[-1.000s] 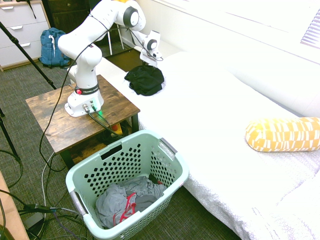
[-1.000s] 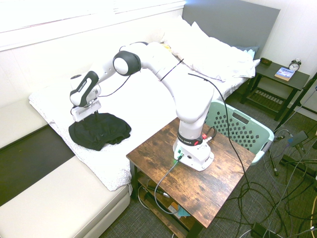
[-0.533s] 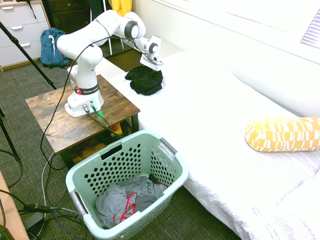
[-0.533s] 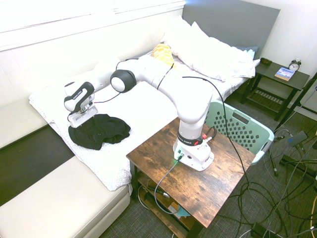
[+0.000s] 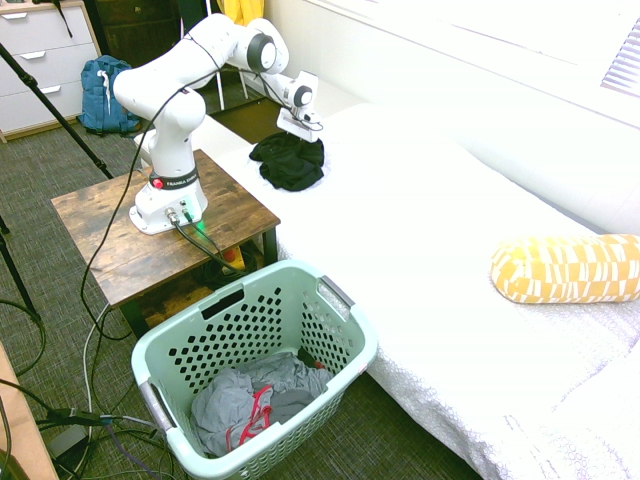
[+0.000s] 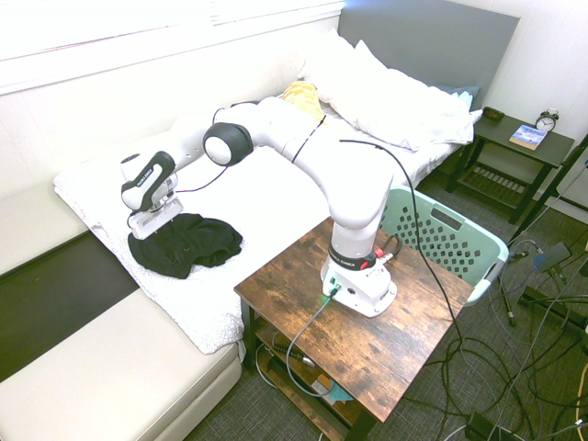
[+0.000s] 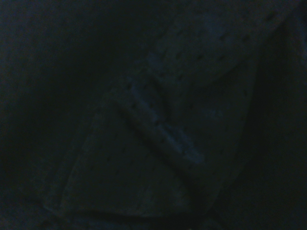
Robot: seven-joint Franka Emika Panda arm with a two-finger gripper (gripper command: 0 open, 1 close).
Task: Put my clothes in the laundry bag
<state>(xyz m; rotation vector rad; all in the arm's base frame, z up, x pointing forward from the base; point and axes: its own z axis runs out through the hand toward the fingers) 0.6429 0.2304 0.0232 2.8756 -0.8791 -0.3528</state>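
In the first outside view, the black clothes (image 5: pixel 289 164) can be seen on the white bed (image 5: pixel 400 230), near 11 o'clock. The gripper (image 6: pixel 165 233) is held low, right at the clothes. How wide it is open cannot be told, and whether any cloth is pinched or touched cannot be told either. The wrist view is filled with dark, wrinkly cloth (image 7: pixel 158 124). The green basket (image 5: pixel 240 315) is seen at 7 o'clock, with gray and red clothes (image 5: pixel 245 400) inside. A yellow and white pillow (image 5: pixel 570 270) is seen at 3 o'clock
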